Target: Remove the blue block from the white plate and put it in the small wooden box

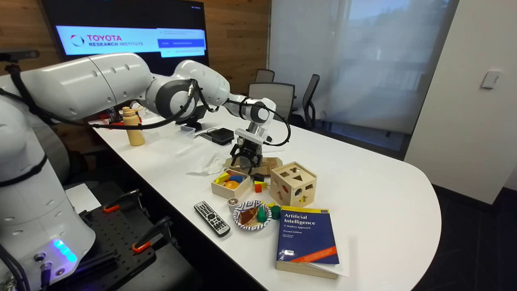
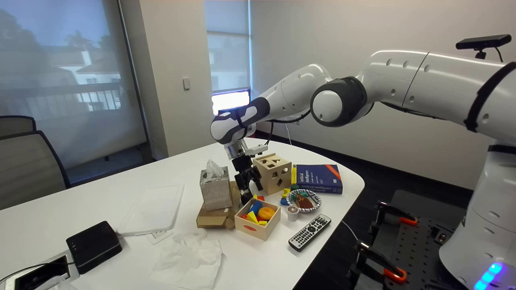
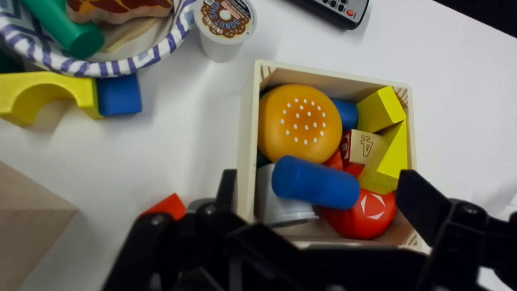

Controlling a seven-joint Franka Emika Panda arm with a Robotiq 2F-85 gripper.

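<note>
Hand [image 3: 317, 178] is spread wide near the small wooden box [image 2: 252, 228], toward the counter's [image 1: 371, 194] robot-side edge; blue block [image 3: 317, 184] apparently deposited, withdrawal should be kept vertical.

A cup [image 3: 224, 30] stands between box [image 3: 248, 133] and plate [image 3: 135, 63], near the remote [image 2: 310, 232].

I'm in what looks like an office meeting room. My arm [image 1: 125, 76] reaches over a long white table [image 1: 379, 194] with a rounded end, and mesh chairs [image 1: 272, 95] stand beside it. A big screen [image 1: 129, 38] before a wood-panelled wall [image 1: 238, 36] reads "Toyota Research Institute". A building [image 2: 96, 76] shows dimly through a shaded window [image 2: 60, 117], and a book, [image 1: 307, 238] "Artificial Intelligence", lies on the table.
</note>
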